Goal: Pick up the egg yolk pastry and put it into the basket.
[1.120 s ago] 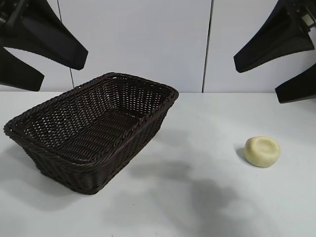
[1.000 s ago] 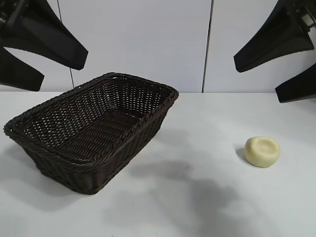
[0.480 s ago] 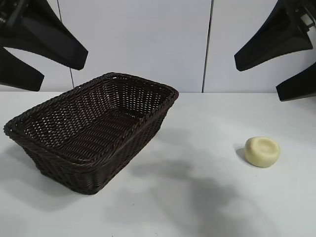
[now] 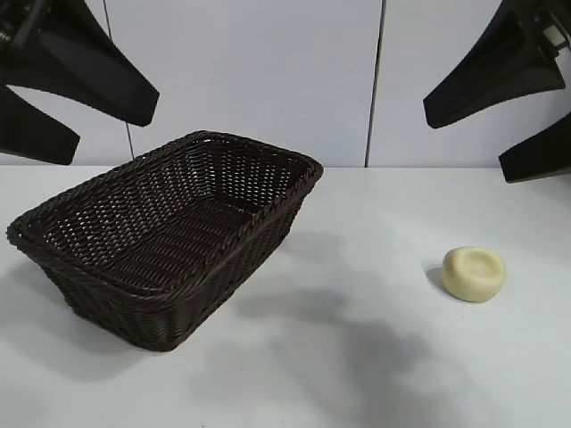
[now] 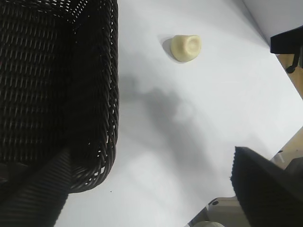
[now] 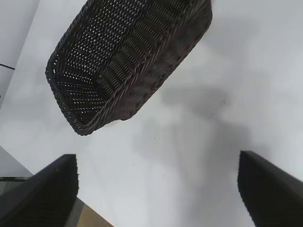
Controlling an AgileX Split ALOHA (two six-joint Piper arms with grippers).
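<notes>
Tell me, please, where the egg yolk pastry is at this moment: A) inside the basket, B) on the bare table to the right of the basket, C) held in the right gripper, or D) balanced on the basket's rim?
B: the egg yolk pastry lies on the white table, apart from the basket, with both grippers raised and open.

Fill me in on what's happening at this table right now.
Nothing is being handled yet. The egg yolk pastry sits alone on the white table, well apart from the basket, which has nothing in it. The left gripper and right gripper both hang open, high above the table, the right one nearer the pastry. The pick-up has not begun.
</notes>
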